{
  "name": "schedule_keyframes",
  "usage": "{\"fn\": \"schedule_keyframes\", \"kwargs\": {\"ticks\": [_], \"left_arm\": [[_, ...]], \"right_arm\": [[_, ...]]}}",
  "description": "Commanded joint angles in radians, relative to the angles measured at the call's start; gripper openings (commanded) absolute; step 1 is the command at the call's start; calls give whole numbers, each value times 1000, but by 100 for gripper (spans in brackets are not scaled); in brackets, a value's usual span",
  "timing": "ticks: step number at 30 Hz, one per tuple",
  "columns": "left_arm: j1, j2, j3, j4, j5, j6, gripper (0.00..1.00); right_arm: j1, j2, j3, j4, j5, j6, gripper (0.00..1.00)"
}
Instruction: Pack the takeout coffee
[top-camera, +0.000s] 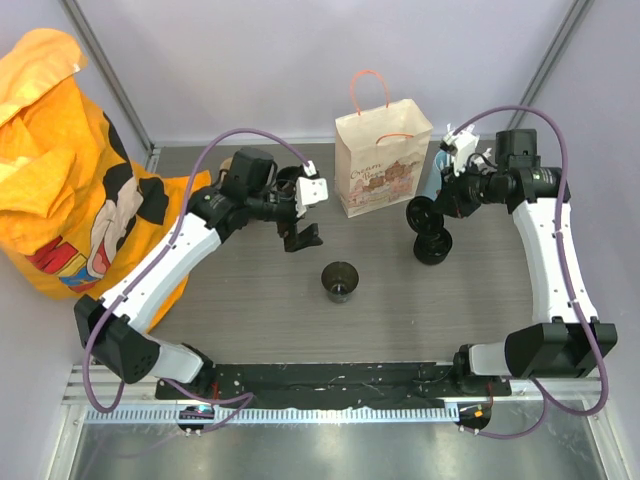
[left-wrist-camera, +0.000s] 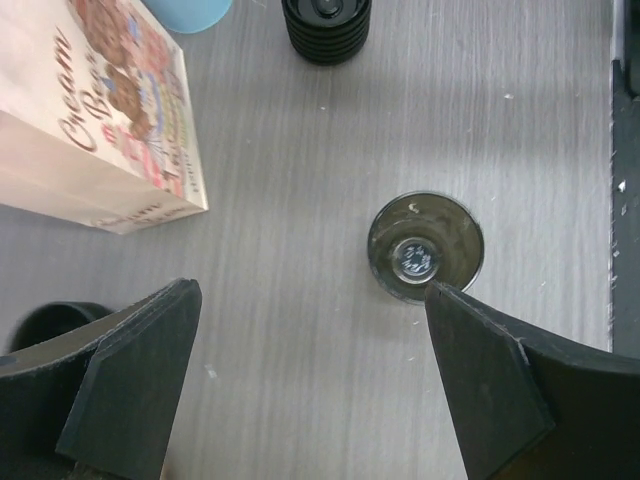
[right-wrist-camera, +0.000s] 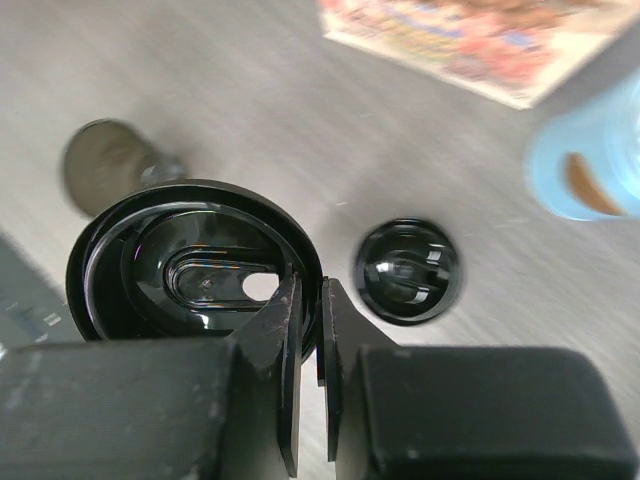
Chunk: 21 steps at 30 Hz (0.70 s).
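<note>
Right wrist shows my right gripper (right-wrist-camera: 312, 310) pinching the lid (right-wrist-camera: 190, 265) by its rim; it could twist loose before reaching the cup (top-camera: 340, 281). Left gripper (left-wrist-camera: 310, 320) gapes empty.

You had a grey wood-grain table (top-camera: 250, 300) boxed in by plain pale walls (top-camera: 250, 60), with slim metal frame struts (top-camera: 110, 72) running up at the back corners. Light was even and soft. A yellow-orange cartoon-print cloth (top-camera: 60, 170) was heaped at the left edge, and a ribbed metal rail (top-camera: 330, 413) ran along the near edge.
</note>
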Motion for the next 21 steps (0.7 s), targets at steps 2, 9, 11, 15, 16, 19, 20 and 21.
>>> {"fn": "schedule_keyframes", "kwargs": {"ticks": [2,9,11,15,16,19,20,21], "left_arm": [[-5,-23,111,-160,-54,170,100],[-6,-40,232,-257,-106,306,100],[-6,-48,240,-268,-103,374,100],[-9,-86,205,-257,-68,600,100],[-8,-124,169,-224,-56,632,100],[-14,-184,8,-105,13,888,100],[-20,-210,-51,-54,38,917,100],[-28,-215,-67,-24,73,920,100]], "right_arm": [[26,67,58,-122,-145,-36,10],[107,130,104,-177,-218,-54,11],[154,149,121,-197,-212,-76,11],[184,172,158,-270,-266,-122,11],[187,179,164,-289,-280,-157,11],[190,197,187,-368,-328,-221,11],[191,200,190,-394,-334,-250,11],[191,206,192,-407,-340,-264,11]]}}
